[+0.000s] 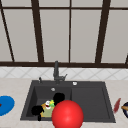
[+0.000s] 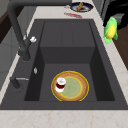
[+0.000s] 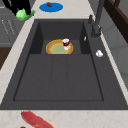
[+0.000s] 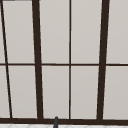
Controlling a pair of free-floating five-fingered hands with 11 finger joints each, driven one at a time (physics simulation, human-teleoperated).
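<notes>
Holding the corn (image 2: 110, 29) in our right hand (image 1: 59, 97), fingers curled round its top, above the front edge of the bench (image 2: 117, 65) beside the sink (image 2: 67, 27) | left hand (image 1: 37, 110) hangs nearby, and we cannot tell how its fingers stand | plate (image 2: 75, 88) with small jar (image 2: 60, 83) on it lies in the basin | red ball (image 1: 67, 115) in front.

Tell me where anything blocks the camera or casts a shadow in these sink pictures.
Front view: a big red ball close to the lens covers the sink's front rim and part of the plate. Left side view: flat, even light, no clear shadow under the corn. Right side view: basin evenly dark, no glare.
</notes>
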